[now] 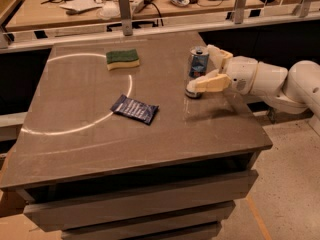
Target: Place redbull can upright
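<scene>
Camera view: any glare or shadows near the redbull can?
Camera view: warm light; a pale arc shows on the table left of the redbull can; the gripper, at the can from the right, throws a soft shadow toward the camera.

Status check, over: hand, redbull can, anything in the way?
Hand at table's right side, around the redbull can. Can upright on table. Sponge and blue packet well clear.

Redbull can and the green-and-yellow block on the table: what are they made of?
The slim blue-and-silver redbull can, at the cream gripper near the table's right edge, looks like painted metal: its top shines silver. The block looks like a sponge: yellow foam under a matte green scouring layer, probably.
</scene>
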`<act>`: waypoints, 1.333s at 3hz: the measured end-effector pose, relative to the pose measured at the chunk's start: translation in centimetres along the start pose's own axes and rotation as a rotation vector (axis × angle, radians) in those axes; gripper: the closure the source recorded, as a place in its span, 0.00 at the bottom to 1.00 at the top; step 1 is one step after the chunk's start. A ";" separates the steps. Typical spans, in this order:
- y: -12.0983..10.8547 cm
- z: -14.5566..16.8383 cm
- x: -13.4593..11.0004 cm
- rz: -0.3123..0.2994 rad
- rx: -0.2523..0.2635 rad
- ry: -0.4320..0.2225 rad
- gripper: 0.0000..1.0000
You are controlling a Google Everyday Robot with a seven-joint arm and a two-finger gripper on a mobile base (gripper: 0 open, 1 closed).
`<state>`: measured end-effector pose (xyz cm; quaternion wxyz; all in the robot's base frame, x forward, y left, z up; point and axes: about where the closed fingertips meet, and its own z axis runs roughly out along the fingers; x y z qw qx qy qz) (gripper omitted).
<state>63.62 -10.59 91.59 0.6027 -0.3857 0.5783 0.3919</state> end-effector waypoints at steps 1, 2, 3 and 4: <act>-0.2 -1.2 0.5 -0.015 0.015 0.039 0.00; -1.1 -4.5 0.6 -0.040 0.095 0.119 0.00; -2.1 -9.6 0.0 -0.073 0.246 0.254 0.00; -2.1 -9.6 0.0 -0.073 0.246 0.254 0.00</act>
